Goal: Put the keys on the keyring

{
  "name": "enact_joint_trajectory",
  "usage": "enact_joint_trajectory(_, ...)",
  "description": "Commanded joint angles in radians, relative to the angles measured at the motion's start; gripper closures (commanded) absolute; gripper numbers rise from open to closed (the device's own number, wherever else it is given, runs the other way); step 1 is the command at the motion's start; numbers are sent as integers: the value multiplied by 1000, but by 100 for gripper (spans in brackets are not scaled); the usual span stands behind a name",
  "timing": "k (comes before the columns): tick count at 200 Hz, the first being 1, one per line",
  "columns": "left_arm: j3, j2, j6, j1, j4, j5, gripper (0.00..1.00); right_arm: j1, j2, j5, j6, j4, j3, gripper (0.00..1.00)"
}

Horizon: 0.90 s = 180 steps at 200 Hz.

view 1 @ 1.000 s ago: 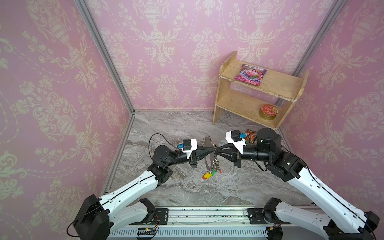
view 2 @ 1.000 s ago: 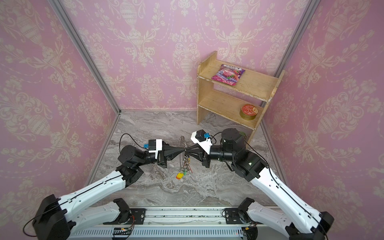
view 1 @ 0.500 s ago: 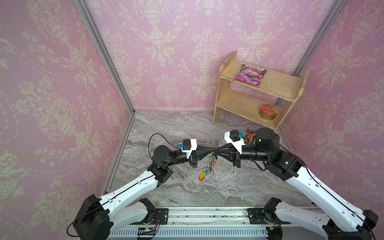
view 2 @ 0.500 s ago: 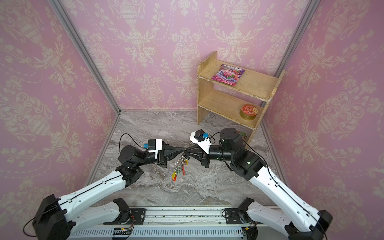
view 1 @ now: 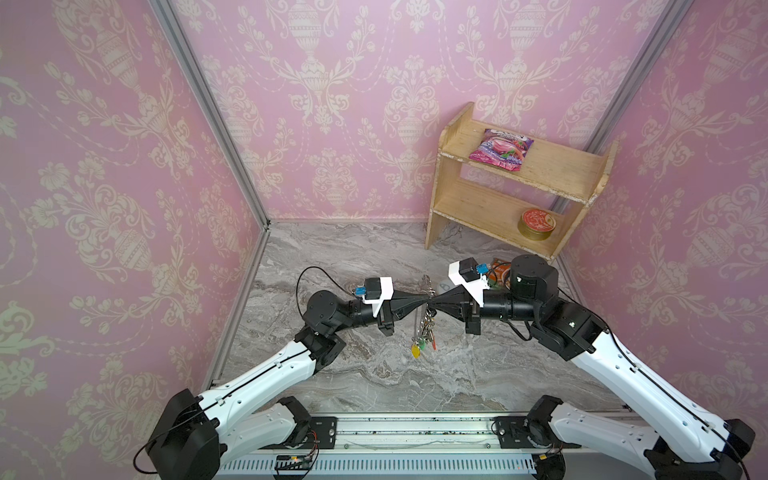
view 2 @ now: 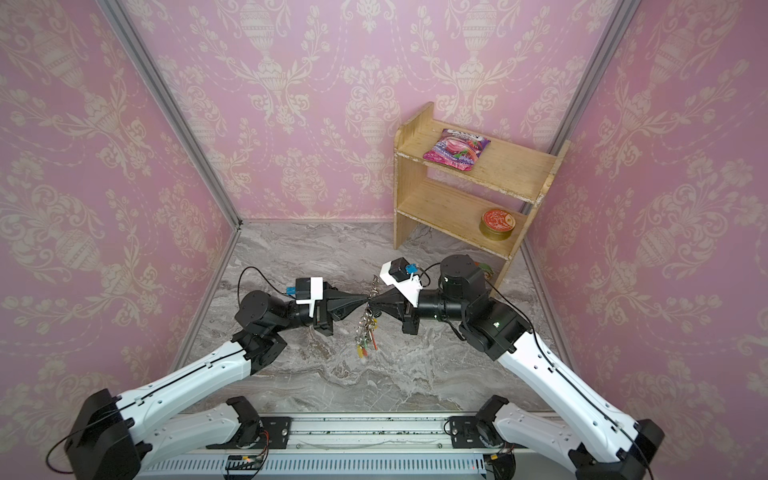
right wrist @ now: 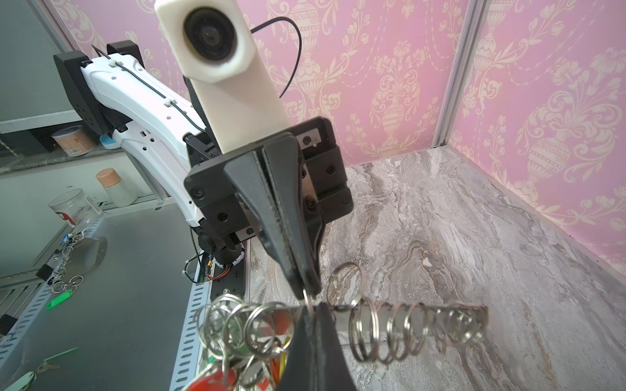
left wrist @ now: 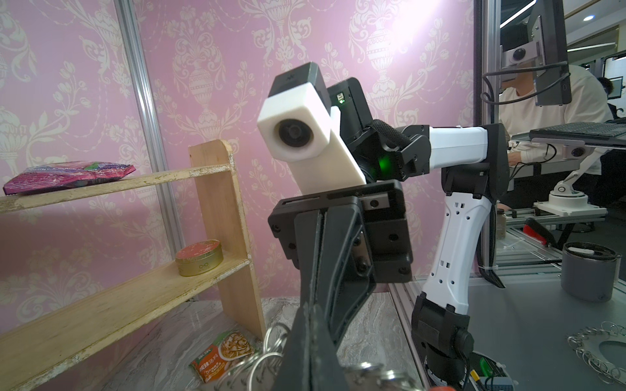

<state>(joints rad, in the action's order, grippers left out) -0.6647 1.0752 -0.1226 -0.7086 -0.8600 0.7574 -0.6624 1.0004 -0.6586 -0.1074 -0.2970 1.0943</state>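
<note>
The left tool point(view 1: 423, 296) is seen pressed together, its tips nipped on one thin wire ring point(right wrist: 306, 298) of the large flat silvery metal keyring point(right wrist: 416, 320). The right tool point(view 1: 435, 300) is clamped on a thin wire ring at that keyring's flat strip. Tip to tip, the two are met in mid-air above the grey marbled desk point(view 1: 374, 374), with the bunch hung between them. Danger is judged to lie right there: two grips set so close on thin metal could be levered against each other, the ring sprung from the left tips and the whole bunch dropped. Any jerk could also set the tags swinging, and the ring's opening would be lost. In both top views the keyring's long axis is run up and down, with a short silvery end poked above the tips. The chain and the red, yellow and green plastic tags point(view 1: 420, 345) are pointed down at the desk. In the right wrist view the strip is laid crosswise to the line of the tools. The small black plastic-headed key cannot be picked out for certain in the cluster. The pale wooden shelf point(view 1: 557, 164) is stood well apart at the back.
</note>
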Motion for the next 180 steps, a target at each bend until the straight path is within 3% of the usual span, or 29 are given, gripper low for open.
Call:
enact_joint_trajectory(1,-25,-16,-12,1,-39,26,100,1,-2,-5,14,-5,17,100)
enact_joint_trajectory(24,-31,-21,-5,2,14,26,100,1,-1,31,-4,-70,55,100)
enact_joint_trajectory(49,-58,-43,35,2,168,25,81,1,10,72,-38,-168,125,100)
enact_joint_trajectory(73,-127,-68,112,2,438,18,60,-3,41,103,-71,-280,185,100)
enact_joint_trajectory(102,-220,-76,192,2,714,23,47,-50,83,204,-126,-401,251,100)
enact_joint_trajectory(117,-236,-83,216,2,760,19,46,-72,105,236,-152,-447,275,100)
enact_joint_trajectory(180,-300,-32,255,2,851,92,71,-96,127,254,-169,-465,305,100)
